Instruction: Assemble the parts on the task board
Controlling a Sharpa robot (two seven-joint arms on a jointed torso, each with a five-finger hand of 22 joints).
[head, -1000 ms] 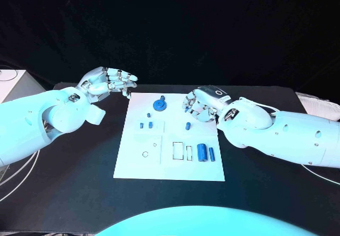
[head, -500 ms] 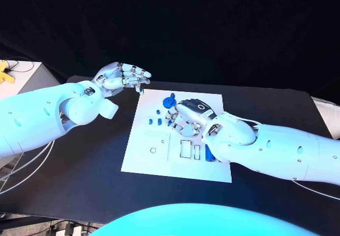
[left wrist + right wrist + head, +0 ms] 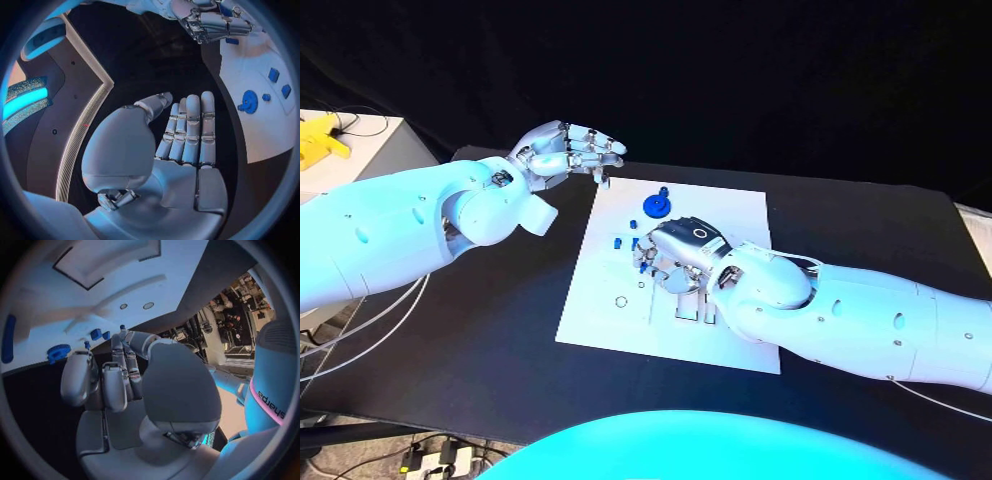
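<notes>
The white task board (image 3: 610, 320) lies in the middle of the black table. A blue gear (image 3: 656, 205) stands near its far edge, with small blue pieces (image 3: 619, 241) beside it. My right hand (image 3: 678, 255) hovers low over the board's middle, fingers bent down toward it and a small blue piece held at their tips; the arm hides the board's right part. In the right wrist view the gear (image 3: 58, 352), small pieces (image 3: 95, 334) and a long blue piece (image 3: 9, 331) lie beyond the fingers. My left hand (image 3: 567, 150) is raised off the board's far left corner, palm bare (image 3: 187, 135).
A white box (image 3: 351, 160) carrying a yellow thing (image 3: 320, 138) stands at the table's far left. Cables (image 3: 365, 325) hang off the left side. Bare black table (image 3: 473, 340) lies left of the board.
The camera has shifted. My right hand has moved from the board's right edge to over its middle, near the small blue pieces. The left hand stays raised and holds nothing.
</notes>
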